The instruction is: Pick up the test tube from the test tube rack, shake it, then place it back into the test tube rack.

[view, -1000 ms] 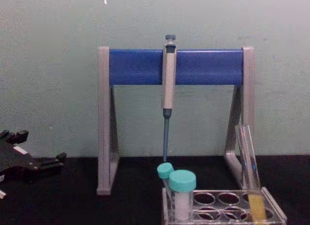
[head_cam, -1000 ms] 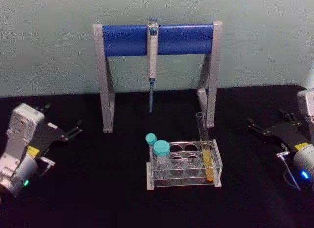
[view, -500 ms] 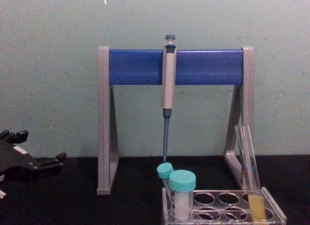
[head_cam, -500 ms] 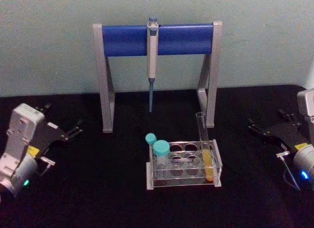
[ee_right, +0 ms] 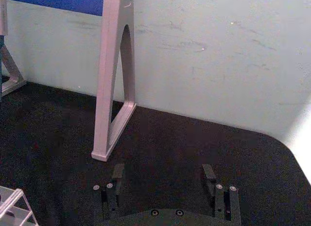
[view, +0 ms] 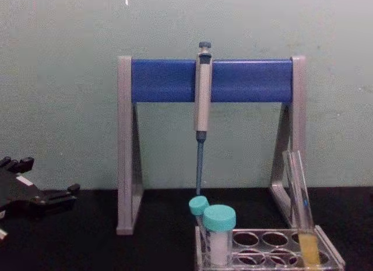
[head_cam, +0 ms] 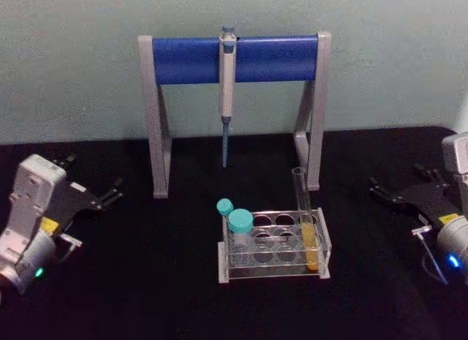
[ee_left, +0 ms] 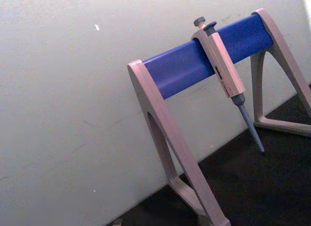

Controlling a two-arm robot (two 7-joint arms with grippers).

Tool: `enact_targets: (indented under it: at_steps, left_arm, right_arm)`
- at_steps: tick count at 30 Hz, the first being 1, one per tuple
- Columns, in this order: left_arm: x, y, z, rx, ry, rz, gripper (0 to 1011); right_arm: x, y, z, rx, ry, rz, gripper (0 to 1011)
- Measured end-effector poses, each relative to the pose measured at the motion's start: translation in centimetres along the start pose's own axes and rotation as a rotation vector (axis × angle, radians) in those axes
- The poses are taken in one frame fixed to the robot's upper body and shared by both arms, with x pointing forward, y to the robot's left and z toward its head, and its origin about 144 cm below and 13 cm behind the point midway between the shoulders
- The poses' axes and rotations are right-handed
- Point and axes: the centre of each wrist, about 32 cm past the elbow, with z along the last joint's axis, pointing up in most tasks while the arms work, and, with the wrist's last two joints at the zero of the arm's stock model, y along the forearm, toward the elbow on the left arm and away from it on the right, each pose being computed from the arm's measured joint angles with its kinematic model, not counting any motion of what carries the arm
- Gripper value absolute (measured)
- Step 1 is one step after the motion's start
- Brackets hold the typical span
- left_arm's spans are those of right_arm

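— What has moved since a second ago?

— Nothing that I can see: both my arms sit where they were, and the rack has not shifted.

— Nearest first, then?

— In the head view my left gripper (head_cam: 110, 194) rests at the lower left and my right gripper (head_cam: 380, 190) at the right edge, both well apart from the test tube rack (head_cam: 274, 246) at lower centre. My right fingers (ee_right: 117, 175) stand wide and hold nothing. My left fingers stand wide too.

— And the tube?

— The test tube (head_cam: 306, 223) stands tilted in the rack's right end, beside two teal-capped tubes (head_cam: 239, 230). Farther back, the pipette (head_cam: 227, 91) hangs on the pipette stand (head_cam: 234, 58).
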Motion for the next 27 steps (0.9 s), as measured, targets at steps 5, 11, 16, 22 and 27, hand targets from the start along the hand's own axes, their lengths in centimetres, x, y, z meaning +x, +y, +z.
enact_targets:
  at_steps: [5,11,16,22,27]
  left_arm:
    - [0.0,0.0,0.0,0.0,0.0,0.0,1001]
    - [0.0,0.0,0.0,0.0,0.0,0.0,1001]
    - [0.0,0.0,0.0,0.0,0.0,0.0,1001]
    - [0.0,0.0,0.0,0.0,0.0,0.0,1001]
    - [0.0,0.0,0.0,0.0,0.0,0.0,1001]
  right_arm:
    - [0.01,-0.01,0.01,0.0,0.0,0.0,1000]
    - [0.01,-0.01,0.03,0.001,-0.001,-0.001,1000]
    - [0.01,-0.01,0.03,0.001,-0.001,-0.001,1000]
    - [0.01,-0.01,0.03,0.001,-0.001,-0.001,1000]
    - [0.01,-0.01,0.03,0.001,-0.001,-0.001,1000]
